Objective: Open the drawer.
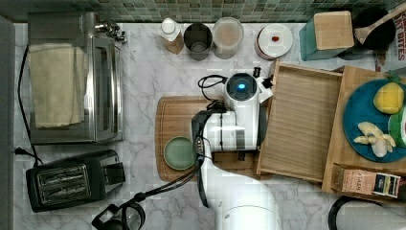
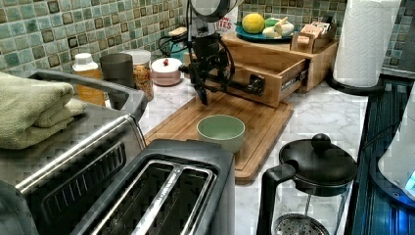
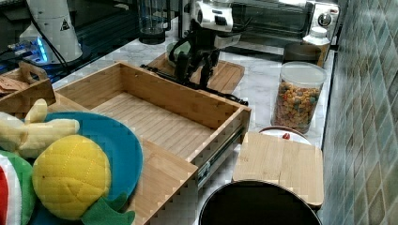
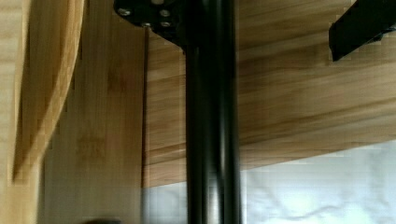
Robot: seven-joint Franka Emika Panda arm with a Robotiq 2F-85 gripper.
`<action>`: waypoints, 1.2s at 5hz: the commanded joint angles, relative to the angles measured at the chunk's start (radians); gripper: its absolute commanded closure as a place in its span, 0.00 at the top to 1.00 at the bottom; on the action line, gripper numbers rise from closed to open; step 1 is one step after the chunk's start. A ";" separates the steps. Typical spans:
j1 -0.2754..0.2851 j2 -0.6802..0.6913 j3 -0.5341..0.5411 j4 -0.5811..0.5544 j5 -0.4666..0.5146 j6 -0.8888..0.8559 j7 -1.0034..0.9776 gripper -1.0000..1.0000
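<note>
One readable label, "STASH", marks a tea box (image 1: 366, 181) beside the pulled-out drawer (image 1: 300, 122), whose handle (image 2: 230, 84) the open gripper (image 2: 211, 88) is at.

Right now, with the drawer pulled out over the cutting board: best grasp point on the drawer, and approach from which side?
Grip the black bar handle on the drawer front, near mid-span. It is a long thin bar standing off the front panel on end posts, so fingers can straddle it. Come from above, on the cutting board side, where the gripper is. The drawer's rim is wider and gives a poorer hold.
</note>
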State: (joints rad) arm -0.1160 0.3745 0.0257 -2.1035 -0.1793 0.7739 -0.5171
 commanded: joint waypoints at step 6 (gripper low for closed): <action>0.131 -0.056 0.106 0.017 0.022 0.055 0.206 1.00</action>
State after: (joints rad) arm -0.1031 0.3723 0.0204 -2.1094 -0.1902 0.8125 -0.3757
